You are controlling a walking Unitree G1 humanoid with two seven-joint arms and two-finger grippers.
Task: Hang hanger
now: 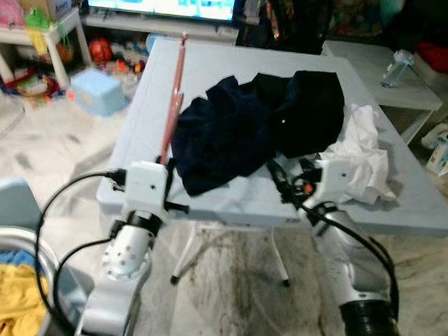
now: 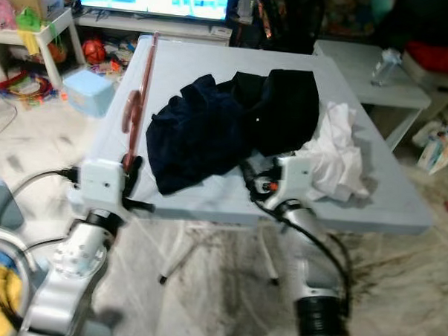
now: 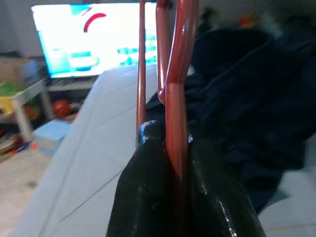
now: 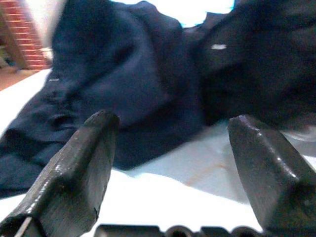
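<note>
A red hanger point(image 1: 172, 99) is held up over the left side of the light blue table point(image 1: 230, 202), its hook end toward me. My left gripper point(image 1: 163, 165) is shut on that near end; in the left wrist view the red hanger point(image 3: 176, 98) runs between the black fingers point(image 3: 148, 192). A heap of dark navy and black clothes point(image 1: 255, 125) covers the middle of the table. My right gripper point(image 1: 277, 176) is open at the table's front edge, just in front of the dark clothes point(image 4: 138, 84), with nothing between its fingers point(image 4: 74, 173).
A white garment point(image 1: 362, 155) lies on the table's right side. A basket with yellow cloth point(image 1: 10, 292) stands at my lower left. A blue box point(image 1: 97, 92), toys and a lit TV point(image 1: 161, 0) are beyond the table; a white side table point(image 1: 391, 78) is at the right.
</note>
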